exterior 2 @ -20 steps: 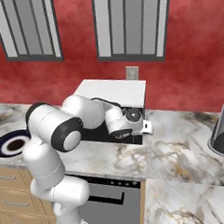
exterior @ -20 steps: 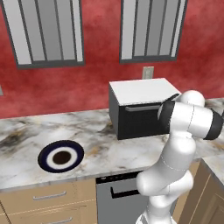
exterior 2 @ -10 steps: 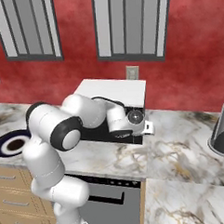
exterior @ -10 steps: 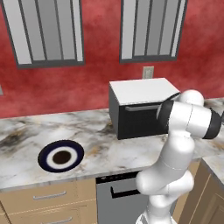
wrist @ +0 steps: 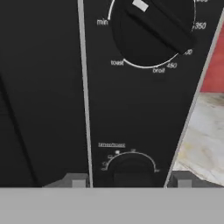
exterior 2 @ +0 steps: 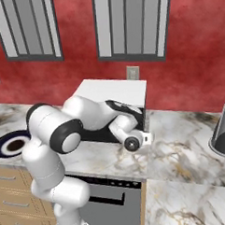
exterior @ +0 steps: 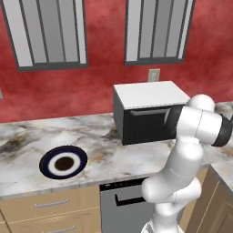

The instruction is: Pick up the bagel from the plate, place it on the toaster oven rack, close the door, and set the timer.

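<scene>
Oven timer entry, black box with white top, on the marble counter against the red wall.

- Gripper: at the oven's control panel, right of the door. Fingers spread, one on each side of the lower knob, with a gap showing on both sides.
- Lower knob: small, dark, under a white arc of ticks and a small label, centred between the fingertips in the hand view.
- Upper knob: larger, black, bar-shaped grip lying slantwise; the ring around it reads min, toast, broil and temperature figures.
- Door: upright and shut against the oven front, grey bar handle along its top.
- Arm: reaches across the oven front from the base; wrist by the oven's right front corner in the right base view.
- Plate: navy rim, white ring, brown centre mark; on the counter well left of the oven.
- Outlet: on the wall behind the oven.
- Grey vessel: on the counter, far right.
- Dishwasher: under the counter.
</scene>
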{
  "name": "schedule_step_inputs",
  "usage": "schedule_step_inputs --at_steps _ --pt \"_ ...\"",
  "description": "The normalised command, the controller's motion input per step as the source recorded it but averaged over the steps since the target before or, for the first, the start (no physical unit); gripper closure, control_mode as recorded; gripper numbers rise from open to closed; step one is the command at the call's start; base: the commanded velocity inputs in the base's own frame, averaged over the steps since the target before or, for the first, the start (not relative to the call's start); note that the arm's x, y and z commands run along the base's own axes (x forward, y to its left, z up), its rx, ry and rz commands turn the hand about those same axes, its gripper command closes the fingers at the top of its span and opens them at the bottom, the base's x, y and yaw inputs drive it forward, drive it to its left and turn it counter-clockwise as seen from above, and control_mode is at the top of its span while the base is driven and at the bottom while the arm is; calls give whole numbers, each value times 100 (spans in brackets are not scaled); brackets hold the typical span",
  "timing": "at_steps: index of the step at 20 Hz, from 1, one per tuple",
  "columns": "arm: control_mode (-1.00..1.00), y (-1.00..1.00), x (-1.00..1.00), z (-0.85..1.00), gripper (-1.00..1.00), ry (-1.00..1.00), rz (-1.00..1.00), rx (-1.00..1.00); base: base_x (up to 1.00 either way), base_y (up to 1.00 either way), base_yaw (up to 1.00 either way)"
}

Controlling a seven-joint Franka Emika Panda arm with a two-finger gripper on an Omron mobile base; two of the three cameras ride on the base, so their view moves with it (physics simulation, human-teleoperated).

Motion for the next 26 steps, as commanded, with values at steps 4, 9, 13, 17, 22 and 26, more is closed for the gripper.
schedule_step_inputs --at_steps 4,9,13,17,22,26 --pt "-100 -52 11 90 100 -3 5 19 0 0 0" --pt "-100 -76 14 98 100 6 13 38 0 0 0" --pt "-100 -86 10 91 100 14 17 47 0 0 0" --pt "-100 -83 13 86 100 21 15 51 0 0 0" --pt "-100 -82 18 83 100 27 14 56 0 0 0" --pt "-100 -84 17 75 100 31 15 60 0 0 0"
